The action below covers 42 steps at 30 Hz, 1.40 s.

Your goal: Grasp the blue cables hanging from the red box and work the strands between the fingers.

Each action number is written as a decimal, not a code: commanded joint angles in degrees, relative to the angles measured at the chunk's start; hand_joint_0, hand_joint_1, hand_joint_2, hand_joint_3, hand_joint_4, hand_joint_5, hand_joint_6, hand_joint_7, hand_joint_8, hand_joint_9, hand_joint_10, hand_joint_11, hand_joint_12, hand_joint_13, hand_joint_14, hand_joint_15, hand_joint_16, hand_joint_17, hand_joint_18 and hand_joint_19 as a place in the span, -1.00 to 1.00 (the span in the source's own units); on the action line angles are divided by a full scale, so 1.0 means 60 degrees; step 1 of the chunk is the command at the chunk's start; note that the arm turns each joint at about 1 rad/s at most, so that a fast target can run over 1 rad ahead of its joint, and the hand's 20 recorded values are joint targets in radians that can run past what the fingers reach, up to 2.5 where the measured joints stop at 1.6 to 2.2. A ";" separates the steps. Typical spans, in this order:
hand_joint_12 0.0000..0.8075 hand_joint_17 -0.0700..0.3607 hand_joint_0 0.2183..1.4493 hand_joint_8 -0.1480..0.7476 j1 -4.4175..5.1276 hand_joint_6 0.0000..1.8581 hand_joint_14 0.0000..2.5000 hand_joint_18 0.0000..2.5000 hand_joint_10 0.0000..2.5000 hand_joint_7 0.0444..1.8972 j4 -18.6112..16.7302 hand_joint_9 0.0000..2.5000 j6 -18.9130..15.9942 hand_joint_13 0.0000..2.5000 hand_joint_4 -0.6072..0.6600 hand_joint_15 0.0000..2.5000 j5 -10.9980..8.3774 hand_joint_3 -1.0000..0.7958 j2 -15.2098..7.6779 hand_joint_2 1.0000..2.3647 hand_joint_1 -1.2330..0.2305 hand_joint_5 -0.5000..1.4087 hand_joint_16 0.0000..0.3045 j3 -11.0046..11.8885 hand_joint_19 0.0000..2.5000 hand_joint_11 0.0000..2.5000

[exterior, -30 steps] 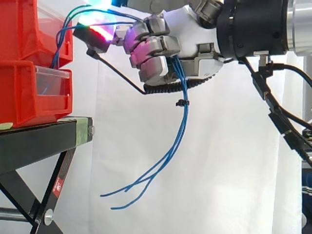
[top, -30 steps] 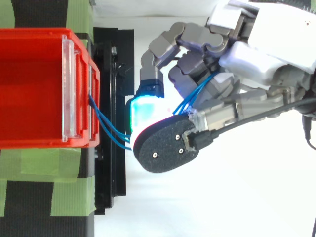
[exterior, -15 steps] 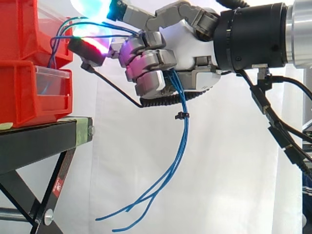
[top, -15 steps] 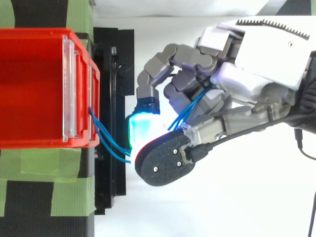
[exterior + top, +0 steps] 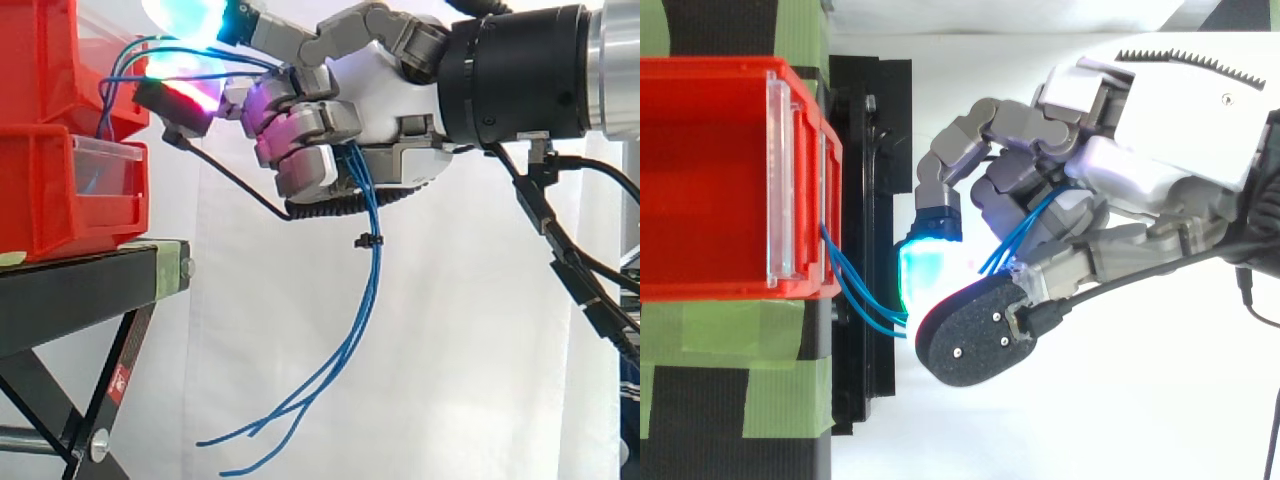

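Blue cables (image 5: 374,265) come out of the lower red box, pass through my hand (image 5: 385,95) and hang below it, their loose ends (image 5: 245,440) curling near the stand's leg. A small black tie (image 5: 368,240) binds the strands under the palm. My hand sits just right of the box, fingers curled round the strands, its glowing fingertips (image 5: 190,92) close to the box front. From above, the cables (image 5: 855,290) leave the red box (image 5: 710,180) and run under a cyan-lit pad (image 5: 925,270) into my hand (image 5: 1140,170).
The lower red bin (image 5: 70,195) with a clear label holder sits under the top box on the black stand (image 5: 90,285), whose cross legs (image 5: 55,400) slope down at lower left. Green tape strips (image 5: 735,375) lie on the stand top. A white curtain hangs behind.
My hand has shifted slightly left and rolled, the upper finger coming down into view as the hand lowers. The hanging ends of the cables have dropped lower and swung a little left.
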<state>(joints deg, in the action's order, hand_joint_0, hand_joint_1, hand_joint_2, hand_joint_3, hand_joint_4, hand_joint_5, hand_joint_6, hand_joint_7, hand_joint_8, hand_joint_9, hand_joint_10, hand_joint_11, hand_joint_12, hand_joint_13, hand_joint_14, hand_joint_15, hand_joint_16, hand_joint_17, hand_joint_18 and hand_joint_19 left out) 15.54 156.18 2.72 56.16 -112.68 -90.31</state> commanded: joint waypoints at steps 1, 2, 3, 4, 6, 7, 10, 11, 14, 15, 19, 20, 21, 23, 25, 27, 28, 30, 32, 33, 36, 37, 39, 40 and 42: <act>0.18 -0.10 0.64 0.26 0.0017 0.61 1.00 0.32 1.00 -0.02 -0.0044 -0.26 0.0015 0.02 0.24 0.31 0.0000 -0.39 0.0001 -0.97 -0.30 -0.78 -0.64 -0.0051 -0.19 1.00; 0.18 -0.10 0.65 0.26 0.0017 0.61 1.00 0.32 1.00 -0.02 -0.0088 -0.26 0.0015 0.02 0.22 0.31 0.0000 -0.36 0.0001 -0.98 -0.29 -0.77 -0.64 -0.0066 -0.19 1.00; 0.18 -0.10 0.62 0.26 0.0031 0.61 1.00 0.32 1.00 -0.03 -0.0132 -0.26 0.0030 0.02 0.18 0.31 0.0000 -0.34 0.0001 -0.98 -0.27 -0.77 -0.64 -0.0081 -0.19 1.00; 0.18 -0.10 0.53 0.26 0.0046 0.58 1.00 0.32 1.00 -0.01 -0.0264 -0.26 0.0059 0.02 0.18 0.31 0.0000 -0.37 0.0001 -0.98 -0.27 -0.77 -0.64 -0.0139 -0.19 1.00; 0.18 -0.10 0.32 0.26 0.0061 0.47 1.00 0.32 1.00 0.01 -0.0528 -0.26 0.0074 0.02 0.22 0.31 0.0000 -0.58 0.0001 -0.98 -0.29 -0.78 -0.64 -0.0242 -0.19 1.00; 0.18 -0.10 0.29 0.26 0.0061 0.46 1.00 0.32 1.00 0.00 -0.0601 -0.26 0.0089 0.02 0.24 0.31 0.0000 -0.68 0.0001 -0.98 -0.31 -0.78 -0.64 -0.0242 -0.19 1.00; 0.18 -0.10 0.55 0.26 0.0075 0.70 1.00 0.32 1.00 0.02 -0.0704 -0.26 0.0147 0.02 0.24 0.31 -0.0014 -0.32 0.0001 -0.97 -0.34 -0.80 -0.64 -0.0242 -0.19 1.00; 0.18 -0.10 0.62 0.26 0.0075 0.76 1.00 0.32 1.00 0.02 -0.0718 -0.26 0.0147 0.02 0.23 0.31 -0.0014 -0.20 0.0001 -0.97 -0.34 -0.80 -0.64 -0.0242 -0.19 1.00; 0.18 -0.10 0.68 0.26 0.0075 0.79 1.00 0.32 1.00 0.02 -0.0718 -0.26 0.0147 0.02 0.14 0.31 -0.0014 -0.08 0.0001 -0.97 -0.31 -0.78 -0.64 -0.0242 -0.19 1.00; 0.18 -0.10 0.68 0.26 0.0061 0.78 1.00 0.32 1.00 0.02 -0.0689 -0.26 0.0133 0.02 0.06 0.31 -0.0014 -0.07 0.0001 -0.97 -0.31 -0.77 -0.64 -0.0242 -0.19 1.00; 0.18 -0.10 0.38 0.26 0.0075 0.74 1.00 0.32 1.00 0.08 -0.0689 -0.26 0.0133 0.02 0.03 0.31 -0.0014 0.03 0.0001 -0.99 -0.34 -0.75 -0.64 -0.0242 -0.19 1.00; 0.18 -0.10 0.28 0.26 0.0061 0.74 1.00 0.32 1.00 0.08 -0.0689 -0.26 0.0118 0.02 0.05 0.31 -0.0014 -0.05 0.0001 -0.98 -0.35 -0.75 -0.64 -0.0242 -0.19 1.00; 0.18 -0.10 0.15 0.26 0.0061 0.70 1.00 0.32 1.00 0.12 -0.0689 -0.26 0.0118 0.02 0.04 0.31 -0.0014 -0.21 0.0001 -0.98 -0.34 -0.76 -0.64 -0.0242 -0.19 1.00; 0.18 -0.10 0.11 0.26 0.0061 0.66 1.00 0.32 1.00 0.14 -0.0704 -0.26 0.0118 0.02 0.03 0.31 -0.0029 -0.27 0.0001 -0.98 -0.33 -0.74 -0.64 -0.0242 -0.19 1.00; 0.18 -0.10 0.45 0.26 0.0061 0.41 1.00 0.32 1.00 0.13 -0.0718 -0.26 0.0118 0.02 -0.01 0.31 -0.0029 0.01 0.0001 -0.98 -0.22 -0.63 -0.64 -0.0242 -0.19 1.00; 0.18 -0.10 0.60 0.26 0.0061 -0.01 1.00 0.32 1.00 0.20 -0.0718 -0.26 0.0118 0.02 -0.01 0.31 -0.0029 0.00 0.0001 -0.98 -0.14 -0.38 -0.64 -0.0242 -0.19 1.00; 0.18 -0.10 0.65 0.26 0.0061 -0.51 1.00 0.32 1.00 0.39 -0.0718 -0.26 0.0103 0.02 0.01 0.31 -0.0029 -0.09 0.0001 -0.97 -0.12 -0.14 -0.64 -0.0242 -0.19 1.00; 0.18 -0.10 0.69 0.26 0.0046 -0.74 1.00 0.32 1.00 0.49 -0.0718 -0.26 0.0118 0.02 0.01 0.31 -0.0058 -0.15 0.0001 -0.97 -0.11 -0.02 -0.64 -0.0242 -0.19 1.00; 0.18 -0.10 0.72 0.26 0.0046 -0.71 1.00 0.32 1.00 0.50 -0.0718 -0.26 0.0103 0.02 0.02 0.31 -0.0058 -0.20 0.0001 -0.97 -0.10 0.01 -0.64 -0.0242 -0.19 1.00; 0.18 -0.10 0.74 0.26 0.0046 -0.55 1.00 0.32 1.00 0.47 -0.0704 -0.26 0.0103 0.02 -0.02 0.31 -0.0058 -0.20 0.0001 -0.97 -0.10 -0.02 -0.64 -0.0242 -0.19 1.00; 0.18 -0.10 0.69 0.26 0.0046 0.23 1.00 0.32 1.00 0.23 -0.0704 -0.26 0.0103 0.02 -0.11 0.31 -0.0058 -0.12 0.0001 -0.97 -0.22 -0.34 -0.64 -0.0242 -0.19 1.00; 0.18 -0.10 0.63 0.26 0.0046 0.41 1.00 0.32 1.00 0.17 -0.0689 -0.26 0.0103 0.02 -0.06 0.31 -0.0058 -0.10 0.0001 -0.97 -0.31 -0.48 -0.64 -0.0242 -0.19 1.00; 0.18 -0.10 0.50 0.26 0.0046 0.48 1.00 0.32 1.00 0.12 -0.0689 -0.26 0.0103 0.02 0.04 0.31 -0.0058 -0.17 0.0001 -0.97 -0.38 -0.59 -0.64 -0.0242 -0.19 1.00; 0.18 -0.10 0.34 0.26 0.0046 0.52 1.00 0.32 1.00 0.14 -0.0704 -0.26 0.0103 0.02 0.06 0.31 -0.0058 -0.36 0.0001 -0.97 -0.42 -0.65 -0.64 -0.0242 -0.19 1.00; 0.18 -0.10 0.28 0.26 0.0046 0.54 1.00 0.32 1.00 0.14 -0.0704 -0.26 0.0118 0.02 0.05 0.31 -0.0058 -0.65 0.0001 -0.98 -0.45 -0.66 -0.64 -0.0242 -0.19 1.00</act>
<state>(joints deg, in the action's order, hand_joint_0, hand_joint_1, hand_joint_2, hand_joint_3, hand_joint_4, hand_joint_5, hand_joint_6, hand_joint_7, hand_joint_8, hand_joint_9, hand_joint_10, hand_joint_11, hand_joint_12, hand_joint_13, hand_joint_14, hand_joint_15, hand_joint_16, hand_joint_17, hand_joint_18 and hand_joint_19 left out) 15.83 151.98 3.35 55.81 -112.68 -91.76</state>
